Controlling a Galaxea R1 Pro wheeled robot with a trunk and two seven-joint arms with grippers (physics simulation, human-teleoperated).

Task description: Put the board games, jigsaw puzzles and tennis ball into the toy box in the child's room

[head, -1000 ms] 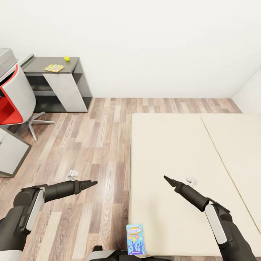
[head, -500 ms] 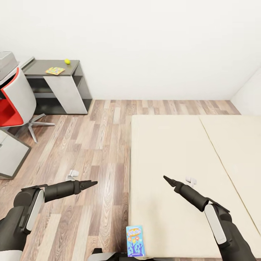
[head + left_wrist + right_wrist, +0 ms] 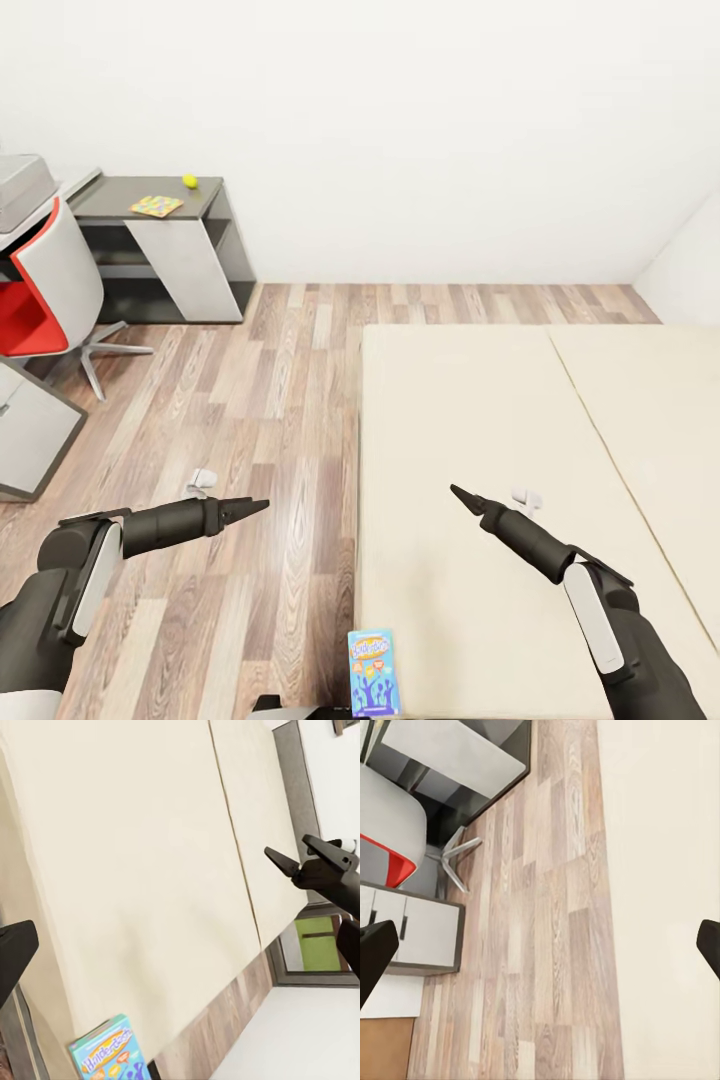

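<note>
A small blue board game [image 3: 371, 686] [image 3: 105, 1057] lies on the near corner of the cream bed [image 3: 500, 430] [image 3: 150, 870], below and between my arms. My left gripper [image 3: 252, 506] hovers open over the wood floor, left of the bed. My right gripper [image 3: 461, 494] [image 3: 289, 862] hovers open over the mattress, with nothing held. Far off at the back left, a mosaic jigsaw puzzle [image 3: 156, 206] and the tennis ball [image 3: 189, 181] rest on the table's dark grey section [image 3: 110, 200]. A grey bin, apparently the toy box [image 3: 22, 188], stands at the left edge.
A red-and-white swivel chair [image 3: 40, 290] [image 3: 390, 862] stands before the table. White drawers [image 3: 30, 430] [image 3: 420, 937] jut in at the left. Wood-plank floor [image 3: 260, 400] runs between table and bed. White walls close the back and the right corner.
The whole picture has shifted, so the camera moved: the table, ball and blue box sit a little lower in view. Both arms keep the same pose.
</note>
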